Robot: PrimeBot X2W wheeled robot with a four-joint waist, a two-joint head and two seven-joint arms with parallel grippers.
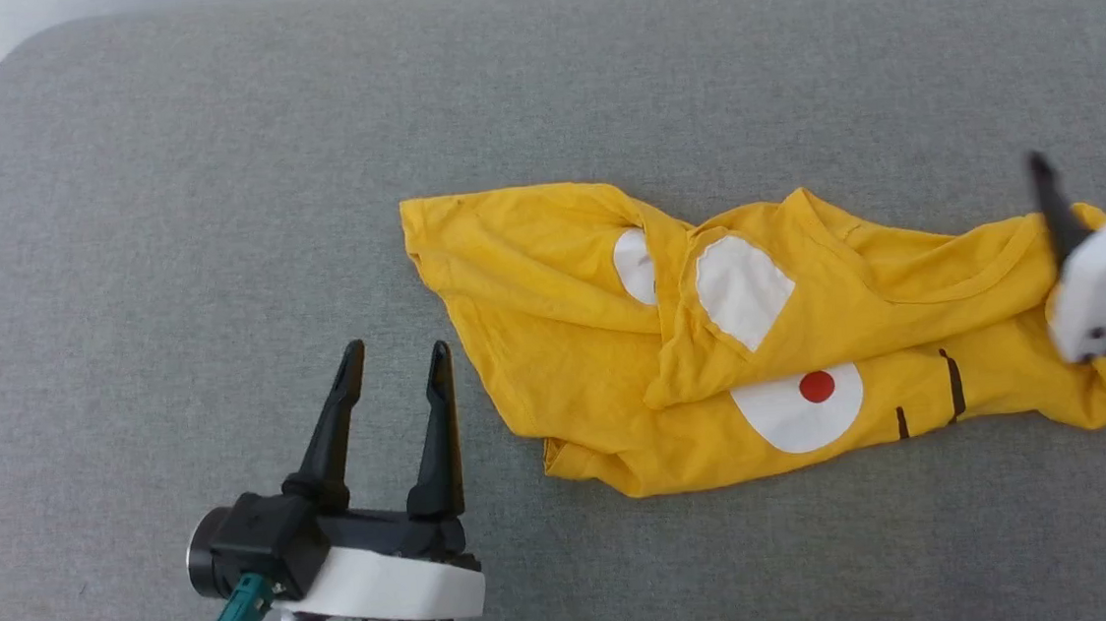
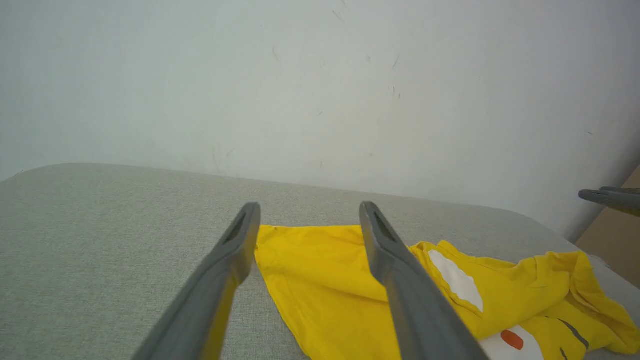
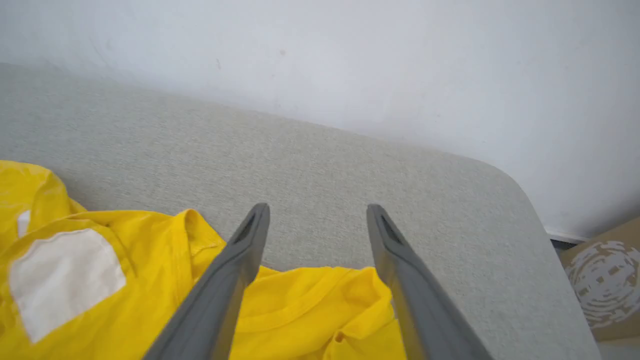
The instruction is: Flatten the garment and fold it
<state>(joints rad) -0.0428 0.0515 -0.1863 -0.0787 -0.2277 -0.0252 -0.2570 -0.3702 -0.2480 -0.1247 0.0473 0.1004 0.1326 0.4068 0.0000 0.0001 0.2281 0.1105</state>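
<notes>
The yellow T-shirt point(image 1: 742, 335) lies crumpled and partly folded over itself on the grey padded surface point(image 1: 211, 229), with white patches, a red dot and black stripes showing. My left gripper point(image 1: 397, 354) stands open just left of the shirt's left edge, nothing between its fingers; in the left wrist view the shirt point(image 2: 325, 280) lies beyond and between the fingers of the left gripper point(image 2: 310, 212). My right gripper point(image 1: 1089, 165) is blurred at the right edge, open above the shirt's right end. In the right wrist view the right gripper point(image 3: 317, 212) hangs open over bunched yellow cloth point(image 3: 310, 305).
A pale wall point(image 2: 320, 85) rises behind the grey surface. The surface's rounded corner point(image 3: 515, 185) is at the right, with a brown cardboard box point(image 3: 605, 280) beyond it. Bare grey surface spreads left and behind the shirt.
</notes>
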